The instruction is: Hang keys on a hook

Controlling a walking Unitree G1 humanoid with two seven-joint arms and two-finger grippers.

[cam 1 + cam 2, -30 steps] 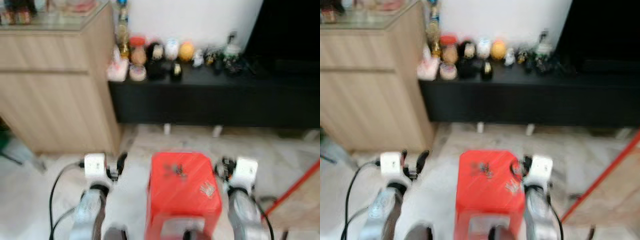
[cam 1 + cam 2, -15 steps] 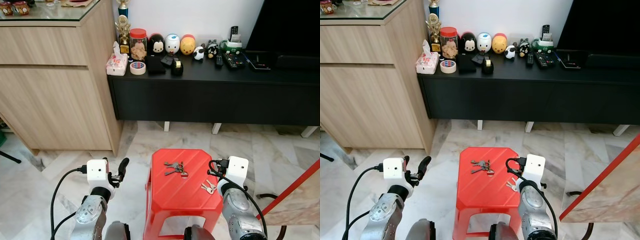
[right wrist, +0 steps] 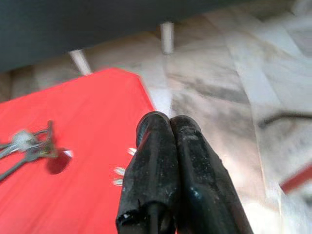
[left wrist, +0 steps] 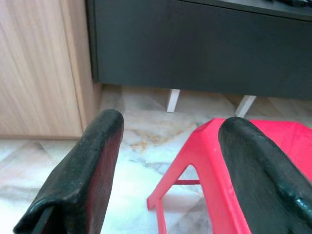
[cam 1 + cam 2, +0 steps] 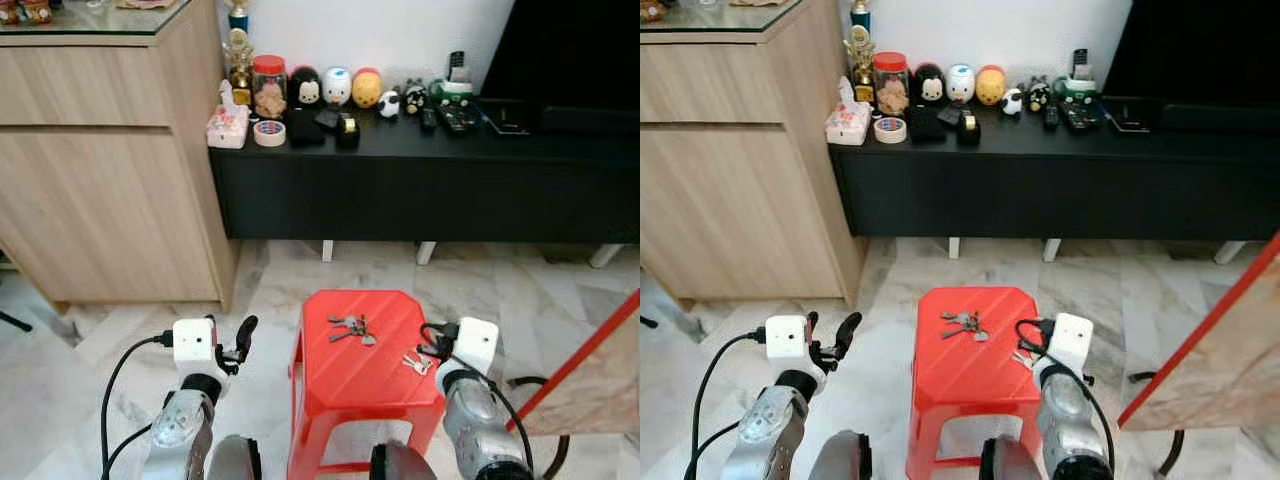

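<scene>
1. On the red stool (image 5: 365,350) lie two key bunches: a larger one (image 5: 349,328) toward the far edge and a smaller one (image 5: 415,363) at the right edge, just beside the right hand (image 3: 168,161).
2. That right hand has its fingers pressed together with nothing between them; it sits low by the stool's right side, probably placed to reach the near keys.
3. Beside the stool's left side, the left hand (image 4: 165,165) has its fingers apart and empty, aimed across the floor (idle, I judge).
4. No hook can be made out; beyond stand a black surface (image 5: 420,140) with jars and toys, and a wooden cabinet (image 5: 100,150).
5. Compared with half a second ago, the stool and black surface sit slightly higher in the head views, so the camera has shifted; the keys lie as before.
</scene>
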